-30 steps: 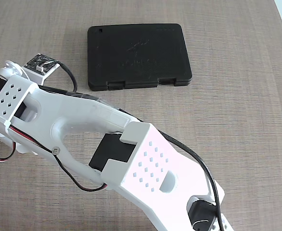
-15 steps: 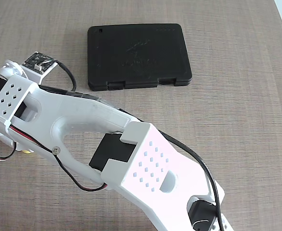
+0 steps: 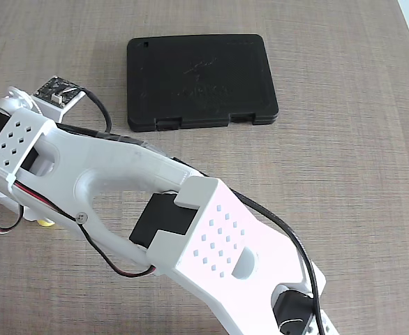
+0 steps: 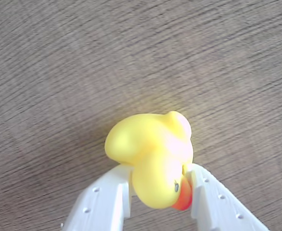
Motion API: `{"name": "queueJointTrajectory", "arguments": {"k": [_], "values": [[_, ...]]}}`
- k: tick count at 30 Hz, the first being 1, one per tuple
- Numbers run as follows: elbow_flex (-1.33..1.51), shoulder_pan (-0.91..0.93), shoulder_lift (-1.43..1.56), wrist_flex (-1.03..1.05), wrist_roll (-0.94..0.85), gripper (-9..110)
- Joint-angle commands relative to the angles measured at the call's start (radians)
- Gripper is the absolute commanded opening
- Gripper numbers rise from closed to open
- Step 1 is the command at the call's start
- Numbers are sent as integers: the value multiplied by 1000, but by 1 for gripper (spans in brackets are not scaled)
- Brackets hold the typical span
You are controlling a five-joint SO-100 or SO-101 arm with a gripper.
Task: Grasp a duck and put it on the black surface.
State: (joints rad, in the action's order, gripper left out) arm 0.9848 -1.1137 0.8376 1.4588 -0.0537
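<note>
In the wrist view the yellow duck (image 4: 150, 154) with its red-orange beak sits between my two white fingers (image 4: 109, 202). My gripper (image 4: 160, 197) is shut on its head, close above the wood-grain table. In the fixed view only a small yellow bit of the duck (image 3: 45, 222) shows under my white arm at the left edge; the gripper itself is hidden there. The black case (image 3: 201, 80) lies flat at the upper middle, latches on its near edge, well away from the duck.
My white arm (image 3: 155, 202) stretches from the lower right to the left across the table. A small circuit board (image 3: 56, 90) with black cable sits on the arm near the case's left side.
</note>
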Motion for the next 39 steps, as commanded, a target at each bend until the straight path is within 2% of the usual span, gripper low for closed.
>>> {"name": "queueJointTrajectory", "arguments": {"k": [1,9,18,29,39], "values": [[-28,64,325,61,-34,6],[-61,347,551,138,-104,6],[-58,669,403,115,-129,6],[-63,761,130,-91,-118,6],[-54,807,91,-169,-118,9]]}}
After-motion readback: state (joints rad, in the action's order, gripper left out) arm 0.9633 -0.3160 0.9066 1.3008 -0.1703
